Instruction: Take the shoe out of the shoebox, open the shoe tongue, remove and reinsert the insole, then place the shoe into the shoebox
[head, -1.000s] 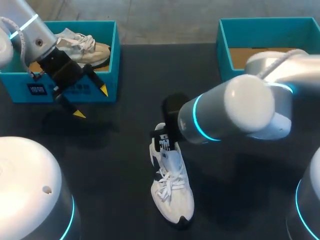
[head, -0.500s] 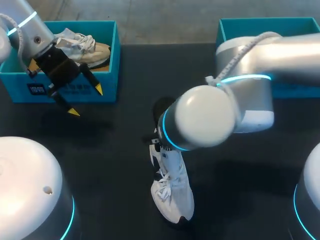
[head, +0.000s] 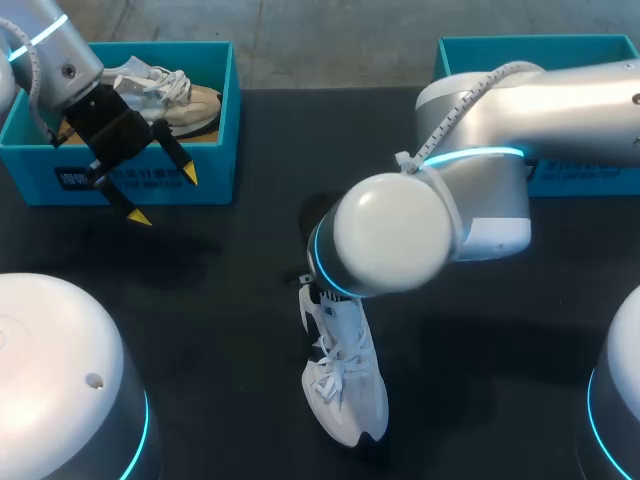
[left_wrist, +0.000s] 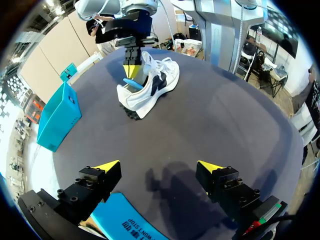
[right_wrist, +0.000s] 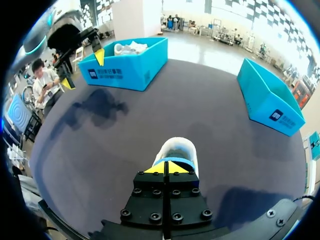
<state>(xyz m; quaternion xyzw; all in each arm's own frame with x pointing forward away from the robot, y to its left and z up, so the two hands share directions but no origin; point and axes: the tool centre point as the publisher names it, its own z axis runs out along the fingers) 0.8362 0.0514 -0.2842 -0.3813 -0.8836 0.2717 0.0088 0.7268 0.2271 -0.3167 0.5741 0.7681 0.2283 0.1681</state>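
A white shoe (head: 347, 385) lies on the black table with its toe toward me; it also shows in the left wrist view (left_wrist: 150, 87). My right arm covers its heel from above. My right gripper (right_wrist: 166, 167) is shut, its tips pinching the blue insole (left_wrist: 129, 81) that sticks up out of the heel opening (right_wrist: 176, 149). My left gripper (head: 162, 196) hangs open and holds nothing, just in front of the left teal shoebox (head: 150, 178). From the left wrist, its fingertips (left_wrist: 106, 165) stand wide apart over bare table.
The left shoebox holds another pale shoe (head: 170, 90). A second teal shoebox (head: 455, 75) stands at the back right, also seen from the right wrist (right_wrist: 270, 97). My right arm's elbow (head: 390, 235) bulks over the table's middle.
My right arm has swung round over the shoe's heel, and the shoe has barely shifted. My left gripper has drawn back slightly toward the left shoebox, still open.
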